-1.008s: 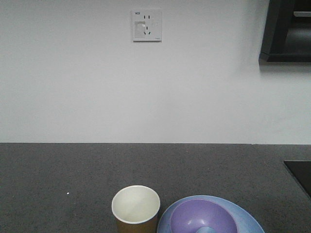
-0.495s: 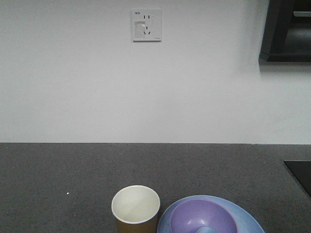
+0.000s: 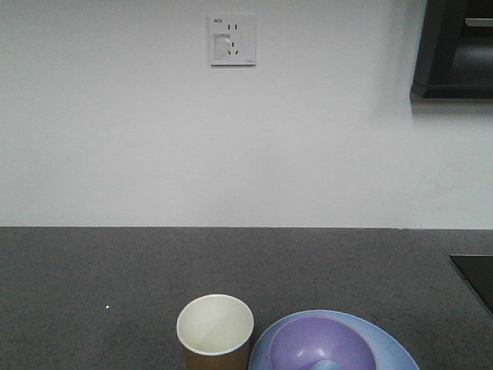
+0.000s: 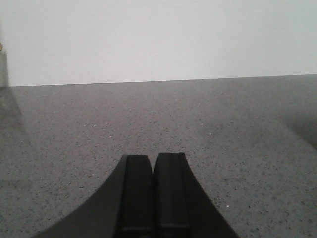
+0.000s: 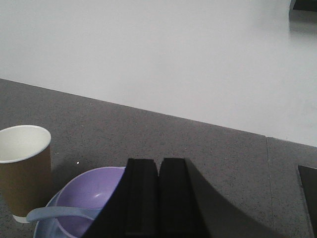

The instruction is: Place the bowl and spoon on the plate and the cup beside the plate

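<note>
- Looking across your front view from the left, you had the dark speckled tabletop (image 3: 115,270) running up to a white wall (image 3: 115,139), with a white socket plate (image 3: 232,39) high on that wall.
- Your left tool (image 4: 153,161) sat low over bare tabletop (image 4: 74,124) in its own wrist view, its two black fingers (image 4: 137,188) pressed together with nothing between them.
- You had the cup (image 3: 215,331) standing upright at the bottom edge of the front view, its cream inside showing, just beside the left rim of the plate (image 3: 393,347); whether the two touched, you could not tell from that view.
- In your right wrist view the cup (image 5: 24,171) stood at the left, brown-walled with a white band at its base, next to the plate's rim (image 5: 43,225).
- The bowl (image 3: 323,344) rested inside the plate, right of the cup and narrower than the plate.
- The spoon (image 5: 62,214) lay with its pale handle over the bowl's (image 5: 94,191) left rim, reaching out toward the cup; its scoop end was hidden behind the tool. In the front view only a small pale piece of the spoon (image 3: 327,364) showed inside the bowl.
- Your right tool (image 5: 159,163) hung short of the bowl, on the near side, with its black fingers (image 5: 141,198) closed against each other, holding nothing.
- At the far right you had a dark cabinet (image 3: 454,50) up on the wall and a black panel (image 3: 476,276) set in the tabletop.
</note>
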